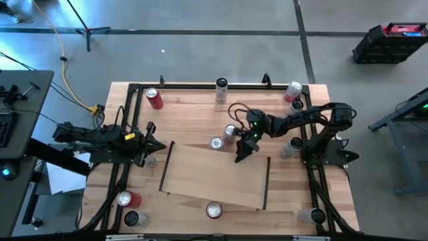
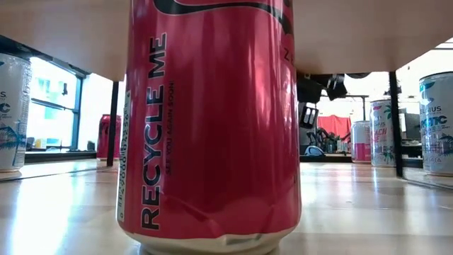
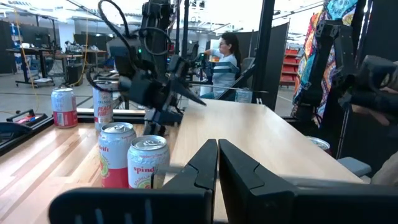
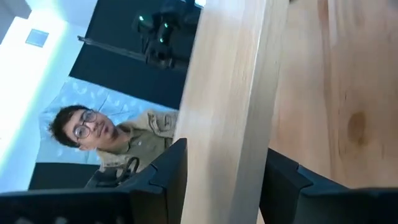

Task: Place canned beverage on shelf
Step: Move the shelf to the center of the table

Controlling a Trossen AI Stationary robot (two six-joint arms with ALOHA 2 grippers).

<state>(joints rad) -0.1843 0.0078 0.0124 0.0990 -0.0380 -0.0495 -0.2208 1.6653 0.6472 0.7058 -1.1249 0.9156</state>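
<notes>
My right claw (image 1: 239, 158) grips the flat light-wood shelf (image 1: 214, 177) edge; I should let go and back off squarely toward a can.

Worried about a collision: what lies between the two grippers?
Only the shelf, its light-wood board, lies between the left gripper and the right gripper, per the high view.

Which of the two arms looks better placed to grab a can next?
Probably the right: its end effector is closed on the shelf edge beside two upright cans. The left end effector sits shut farther off.
</notes>
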